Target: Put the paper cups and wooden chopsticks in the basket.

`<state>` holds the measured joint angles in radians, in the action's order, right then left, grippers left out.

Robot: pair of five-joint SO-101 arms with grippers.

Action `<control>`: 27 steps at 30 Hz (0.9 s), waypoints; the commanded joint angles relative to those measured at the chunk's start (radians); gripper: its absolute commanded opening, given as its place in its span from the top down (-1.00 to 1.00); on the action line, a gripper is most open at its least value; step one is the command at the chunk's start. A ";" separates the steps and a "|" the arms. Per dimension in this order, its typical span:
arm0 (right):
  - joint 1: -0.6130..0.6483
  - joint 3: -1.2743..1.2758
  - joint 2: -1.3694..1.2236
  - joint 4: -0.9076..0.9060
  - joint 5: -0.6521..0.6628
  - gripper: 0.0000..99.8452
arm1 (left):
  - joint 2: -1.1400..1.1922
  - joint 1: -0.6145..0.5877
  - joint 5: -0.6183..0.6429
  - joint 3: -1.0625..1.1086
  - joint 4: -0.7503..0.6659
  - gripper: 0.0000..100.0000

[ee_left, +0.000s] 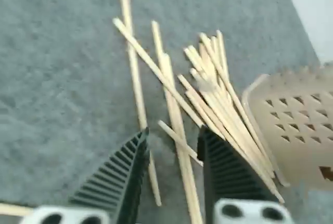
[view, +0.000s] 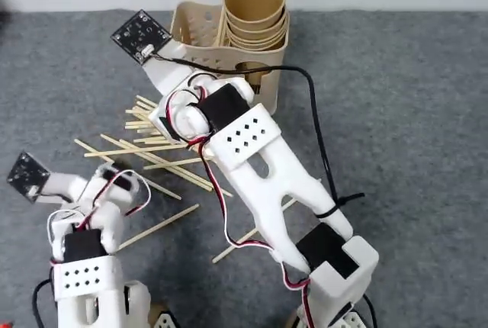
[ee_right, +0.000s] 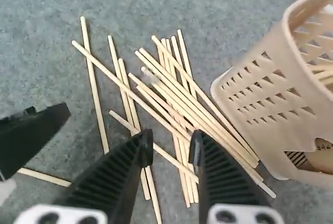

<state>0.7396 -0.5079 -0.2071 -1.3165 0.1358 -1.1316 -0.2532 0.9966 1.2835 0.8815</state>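
In the left wrist view, the left gripper (ee_left: 173, 133) is open. Its two black fingers (ee_left: 125, 177) stand well apart and hold nothing. It hangs over the chopsticks (ee_left: 218, 94), and one long stick runs through the gap between the fingers. I cannot tell if a finger touches it. Most of the sticks lie in a messy pile on the grey mat (ee_left: 57, 78). The far side of the pile lies right by a corner of the basket (ee_left: 296, 125).

In the right wrist view, the right gripper (ee_right: 170, 138) is open too — its fingers are a little apart, with nothing between them. It hangs over the near end of the pile, and a thin stick crosses below the gap. The basket is close by, and the pile runs up against its bottom corner. A black finger of the left gripper sits off to one side, apart from the pile, with one lone stick next to it.

In the high view, the right arm (view: 259, 160) stretches across the mat to the pile. It covers part of the pile and the front of the basket. The left arm (view: 84, 267) is folded in close, near the outer sticks. The cups (view: 255, 8) stand upright in the basket, stacked one inside another. The chopsticks lie on the mat outside the basket — a few loose ones lie apart, near the arms.
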 commanded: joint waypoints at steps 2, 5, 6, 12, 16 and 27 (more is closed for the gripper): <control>-0.010 -0.006 0.059 -0.008 -0.002 0.73 | 0.009 0.025 0.101 -0.053 0.002 0.72; -0.010 0.014 0.059 -0.008 -0.002 0.73 | 0.008 0.025 0.230 -0.074 -0.029 0.72; -0.010 0.026 0.061 -0.008 -0.002 0.73 | 0.008 0.025 0.261 -0.097 -0.029 0.72; -0.008 0.083 0.061 0.001 -0.002 0.73 | 0.150 0.023 0.434 -0.306 0.023 0.72; -0.004 0.103 0.061 0.001 -0.002 0.73 | 0.476 -0.003 0.443 -0.421 0.026 0.72; 0.019 0.146 0.058 0.001 -0.002 0.73 | 1.281 -0.012 0.315 -0.901 0.397 0.57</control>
<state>0.7411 -0.3544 -0.2071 -1.3165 0.1358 0.0222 -0.2654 1.3234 0.5470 1.1515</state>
